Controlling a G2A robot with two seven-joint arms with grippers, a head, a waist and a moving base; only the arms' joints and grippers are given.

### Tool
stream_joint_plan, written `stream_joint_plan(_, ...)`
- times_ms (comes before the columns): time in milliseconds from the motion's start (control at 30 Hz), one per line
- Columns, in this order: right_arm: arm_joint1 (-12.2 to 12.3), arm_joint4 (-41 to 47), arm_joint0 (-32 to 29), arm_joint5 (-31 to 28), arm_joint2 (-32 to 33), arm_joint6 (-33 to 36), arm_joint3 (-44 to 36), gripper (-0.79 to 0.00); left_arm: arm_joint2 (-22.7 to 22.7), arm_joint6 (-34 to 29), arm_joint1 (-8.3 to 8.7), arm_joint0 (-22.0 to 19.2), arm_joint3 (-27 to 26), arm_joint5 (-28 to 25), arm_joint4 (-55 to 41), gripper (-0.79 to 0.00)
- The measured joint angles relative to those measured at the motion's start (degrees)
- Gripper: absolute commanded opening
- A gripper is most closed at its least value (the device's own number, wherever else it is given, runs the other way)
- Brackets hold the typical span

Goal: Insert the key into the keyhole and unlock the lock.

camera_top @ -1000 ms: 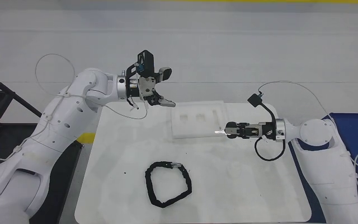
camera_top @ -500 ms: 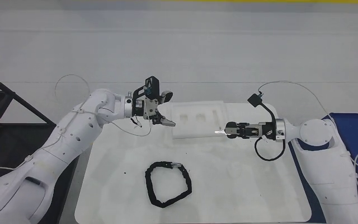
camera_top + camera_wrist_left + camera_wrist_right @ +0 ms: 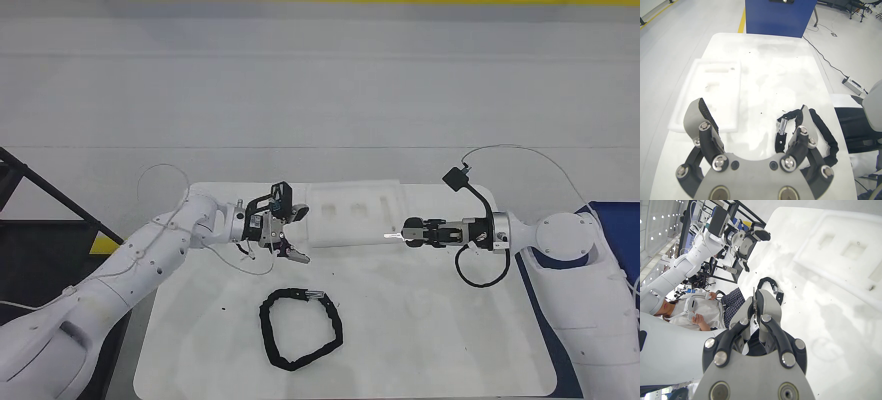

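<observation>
Two grippers were over the white table (image 3: 450, 330), and only one had anything in it. The right gripper (image 3: 404, 236) had its jaws pinched tight on the key (image 3: 392, 236). The thin blade stuck out past the fingertips and pointed across toward the other arm. From the right wrist view the key (image 3: 754, 291) sat edge-on between the closed pads of the right gripper (image 3: 755, 295), with its ring tucked back in the gap behind them. It hung by the near edge of the white foam tray (image 3: 350, 215), well apart from the lock.

The black chain lock (image 3: 270, 330) lay in a loop on the table, its silver cylinder end (image 3: 316, 295) on the side of the loop nearest the tray. The left gripper (image 3: 300, 235) was spread wide and held nothing. It hovered just beyond that end of the loop, beside the tray's corner.

In the left wrist view the left gripper (image 3: 752, 106) framed the scene nicely. The silver cylinder end (image 3: 782, 126) showed in the gap between the jaws, close to one finger (image 3: 804, 128). The chain lock (image 3: 823, 128) curled away behind that same finger. The other finger (image 3: 696, 113) stood over the foam tray (image 3: 723, 91). No pad touched the lock, as far as could be seen. How high the jaws hung above the table (image 3: 781, 66) I couldn't tell.

The right wrist view caught the same pairing from the far side: the left gripper (image 3: 755, 252) gaping, and the chain lock (image 3: 766, 280) just below it with the cylinder end (image 3: 775, 289) facing the key.
</observation>
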Motion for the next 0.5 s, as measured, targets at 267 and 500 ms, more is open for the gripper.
stream_joint_plan(267, 0.00, 0.00, 0.00, 0.00, 0.00, 0.00, 0.00, -0.785, 8.33, 5.01, -1.57, -2.27, 4.28, 0.00, 6.37, 0.000)
stream_joint_plan(500, 0.00, 0.00, 0.00, 0.00, 0.00, 0.00, 0.00, -0.785, 14.45, 7.46, -3.72, -3.78, 7.28, 0.00, 10.77, 0.000)
